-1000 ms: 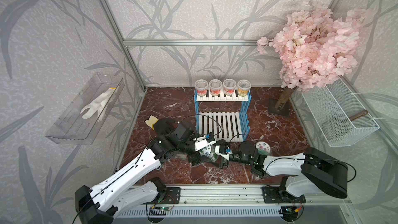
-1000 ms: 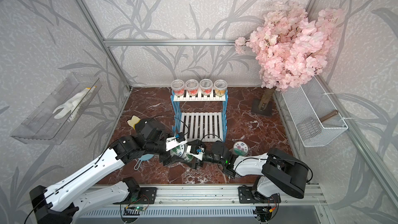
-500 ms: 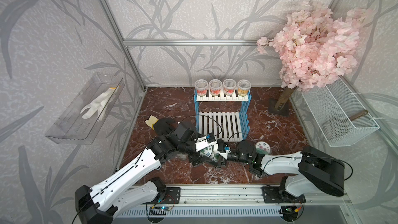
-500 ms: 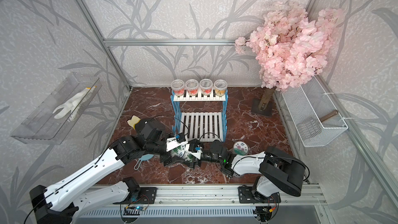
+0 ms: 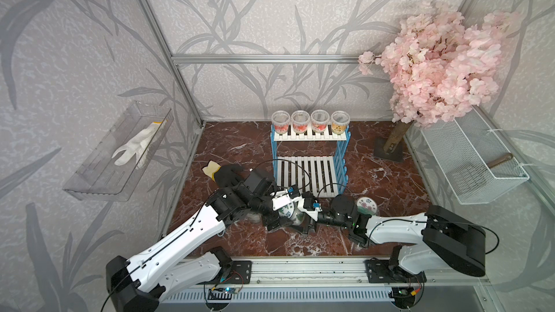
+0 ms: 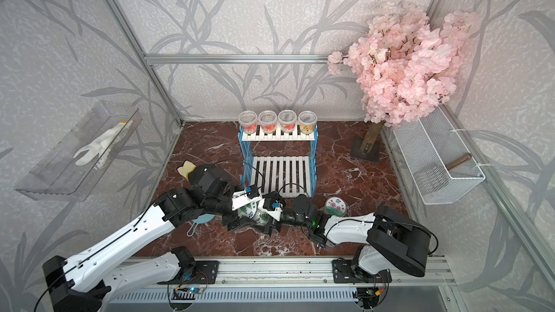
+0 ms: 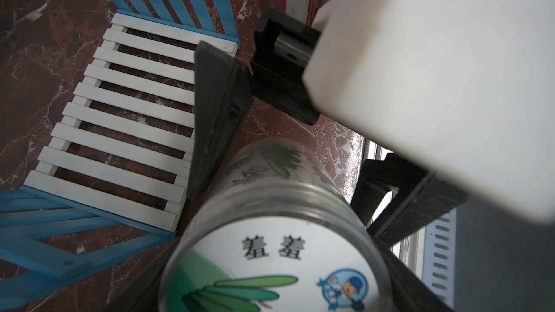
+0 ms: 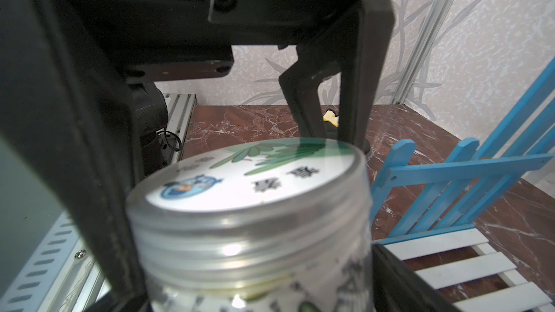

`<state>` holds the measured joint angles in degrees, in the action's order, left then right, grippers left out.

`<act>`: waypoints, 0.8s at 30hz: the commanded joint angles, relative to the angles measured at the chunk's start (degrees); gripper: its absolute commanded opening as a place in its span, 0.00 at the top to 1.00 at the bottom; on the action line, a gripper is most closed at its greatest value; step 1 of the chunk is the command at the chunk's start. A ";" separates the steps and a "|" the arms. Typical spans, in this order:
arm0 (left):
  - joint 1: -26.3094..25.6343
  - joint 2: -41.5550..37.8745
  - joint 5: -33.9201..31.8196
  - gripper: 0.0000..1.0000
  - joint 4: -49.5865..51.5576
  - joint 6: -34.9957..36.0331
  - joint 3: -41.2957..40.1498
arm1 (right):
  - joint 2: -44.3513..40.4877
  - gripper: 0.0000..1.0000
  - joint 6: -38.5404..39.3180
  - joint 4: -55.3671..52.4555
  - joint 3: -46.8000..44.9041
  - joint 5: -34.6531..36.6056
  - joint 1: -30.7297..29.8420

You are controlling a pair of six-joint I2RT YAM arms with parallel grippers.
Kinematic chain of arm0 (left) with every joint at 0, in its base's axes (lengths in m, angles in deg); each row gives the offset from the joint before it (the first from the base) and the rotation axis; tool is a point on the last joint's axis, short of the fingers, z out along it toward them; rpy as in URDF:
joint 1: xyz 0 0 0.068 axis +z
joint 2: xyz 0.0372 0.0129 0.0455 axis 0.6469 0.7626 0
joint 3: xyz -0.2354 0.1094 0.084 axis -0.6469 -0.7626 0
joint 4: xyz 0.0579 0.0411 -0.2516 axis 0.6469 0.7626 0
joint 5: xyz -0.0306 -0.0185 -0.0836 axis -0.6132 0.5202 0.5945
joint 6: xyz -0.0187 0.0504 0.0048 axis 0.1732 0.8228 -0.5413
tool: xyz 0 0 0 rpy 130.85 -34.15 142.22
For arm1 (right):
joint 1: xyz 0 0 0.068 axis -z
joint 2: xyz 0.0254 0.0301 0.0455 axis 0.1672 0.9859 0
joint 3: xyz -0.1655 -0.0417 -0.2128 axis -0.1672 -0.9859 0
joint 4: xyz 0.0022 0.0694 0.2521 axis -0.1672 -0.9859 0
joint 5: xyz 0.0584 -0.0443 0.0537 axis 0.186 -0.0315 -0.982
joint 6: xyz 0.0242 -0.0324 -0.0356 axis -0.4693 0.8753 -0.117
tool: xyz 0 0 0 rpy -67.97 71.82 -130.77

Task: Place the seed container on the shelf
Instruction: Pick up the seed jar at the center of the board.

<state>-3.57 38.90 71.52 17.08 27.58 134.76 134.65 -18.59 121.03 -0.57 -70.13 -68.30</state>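
Seed container (image 5: 286,208) hung in the air above the front of the counter (image 5: 375,181), just before the lower tier of the shelf (image 5: 304,172), between both sets of jaws. The left gripper (image 5: 289,214) held it by its sides. The right gripper (image 5: 296,221) flanked it with jaws wide, a gap on either side.

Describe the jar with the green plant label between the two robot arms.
The seed container is a clear plastic jar with a threaded neck and a white lid label showing green leaves, Chinese characters and a blue cartoon badge. It is held about upright, lid up, near the shelf's lower tier. The left gripper clamps it near the lid; the right gripper straddles its body, jaws wide. It is clear of the tabletop.
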 commanded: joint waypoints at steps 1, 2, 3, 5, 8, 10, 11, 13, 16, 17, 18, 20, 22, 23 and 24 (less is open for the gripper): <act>-0.42 0.07 0.12 0.28 1.10 0.92 2.36 | -1.82 0.01 1.06 -1.56 -0.13 1.93 -0.05; -0.46 0.18 0.07 0.28 1.17 0.91 2.38 | -1.90 0.04 1.36 -1.71 -0.04 1.74 -0.08; -0.42 0.49 0.09 0.28 1.36 1.00 2.52 | -1.92 0.05 1.43 -1.86 0.22 1.44 -0.06; -0.51 0.94 0.15 0.28 1.73 1.01 2.83 | -1.52 0.08 1.61 -1.98 0.89 0.76 -0.20; -0.65 1.17 0.33 0.27 1.56 0.91 2.96 | -0.84 0.11 2.20 -2.16 1.69 0.52 -0.30; -0.69 1.11 0.16 0.26 1.25 0.82 2.85 | -0.43 0.13 2.67 -2.16 1.75 0.18 -0.30; -0.68 1.02 -0.08 0.25 1.19 0.84 2.86 | -0.38 0.14 2.59 -2.28 1.70 0.35 -0.30; -0.71 0.71 -0.15 0.24 0.72 0.57 2.76 | -0.12 0.16 2.15 -2.15 1.66 0.35 -0.29; -0.79 0.39 0.07 0.21 -0.36 -0.24 2.40 | 0.90 0.19 0.85 -0.25 1.05 0.57 -0.22; -0.78 0.25 0.14 0.19 -0.83 -0.54 2.28 | 1.43 0.21 -0.05 0.99 0.70 0.69 -0.28; -0.77 0.31 0.24 0.18 -1.09 -0.85 2.15 | 1.97 0.23 -0.74 2.21 0.48 0.58 -0.30; -0.78 0.15 0.29 0.15 -1.76 -1.99 1.93 | 3.31 0.24 -2.40 4.76 0.19 0.59 -0.25; -0.68 -0.01 0.49 0.11 -2.64 -3.86 1.68 | 4.59 0.25 -3.85 7.82 -0.27 0.64 -0.23; -0.69 -0.22 0.59 0.10 -3.40 -5.05 1.34 | 5.55 0.25 -4.81 10.02 -0.70 1.06 -0.30; -0.68 -0.51 0.36 0.09 -4.35 -6.55 0.96 | 6.51 0.26 -5.79 12.65 -1.20 1.73 -0.25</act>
<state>-3.90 39.97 69.64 18.46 25.61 135.50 138.83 -19.85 126.32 -0.79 -71.07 -68.45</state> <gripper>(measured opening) 0.904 0.843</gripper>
